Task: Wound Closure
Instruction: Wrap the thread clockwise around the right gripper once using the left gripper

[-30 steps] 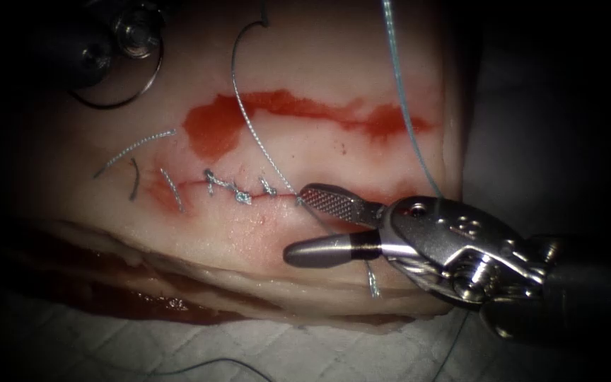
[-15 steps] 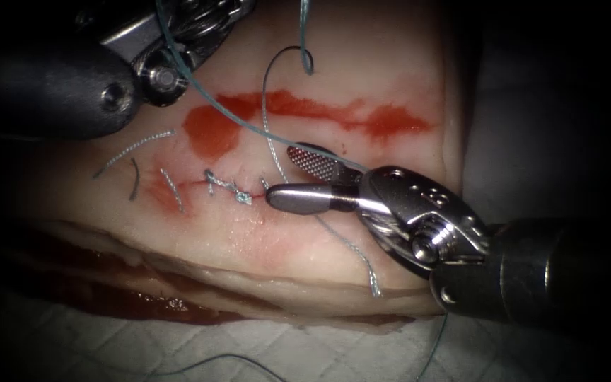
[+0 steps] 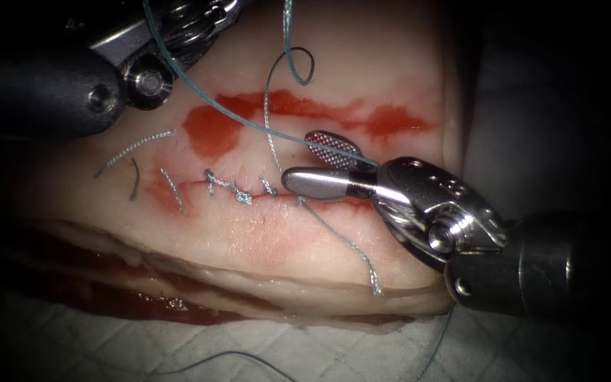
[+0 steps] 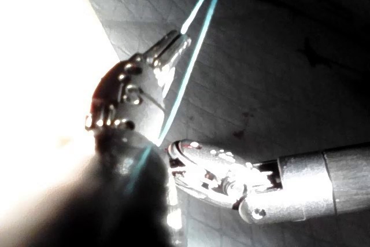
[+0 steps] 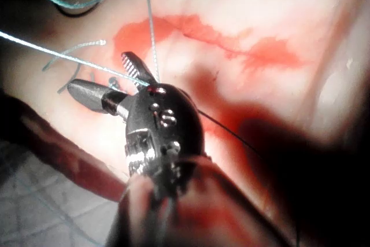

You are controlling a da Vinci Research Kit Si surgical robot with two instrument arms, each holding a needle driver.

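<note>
The right end effector (image 3: 302, 157) hangs over the cut (image 3: 192, 185) in the tissue (image 3: 390, 71), just right of the stitches (image 3: 235, 191). Its jaws are spread and grip nothing. The teal thread (image 3: 206, 99) runs down from the left end effector (image 4: 170, 47), across the red fluid (image 3: 210, 131), and into the throat between those spread jaws. In the left wrist view the left jaws are closed on that thread. We cannot tell where the needle lies, nor whether it is in the tissue.

A paler braided strand (image 3: 348, 247) comes out of the cut beneath the lower jaw and trails toward the near edge of the tissue. Short cut ends (image 3: 136, 145) lie on the left.

We judge that the work in hand is managing the teal strand between the two tools. To do it well, we want the left tool to hold the strand taut and straight, so that it sits deep between the right jaws and not at their tips. The lower jaw is very near the last stitch and the braided strand, so we should make sure only the teal strand lies between the jaws. We should also avoid pressing on the wound edge, and avoid snagging the small loop (image 3: 298, 67) curling above.
</note>
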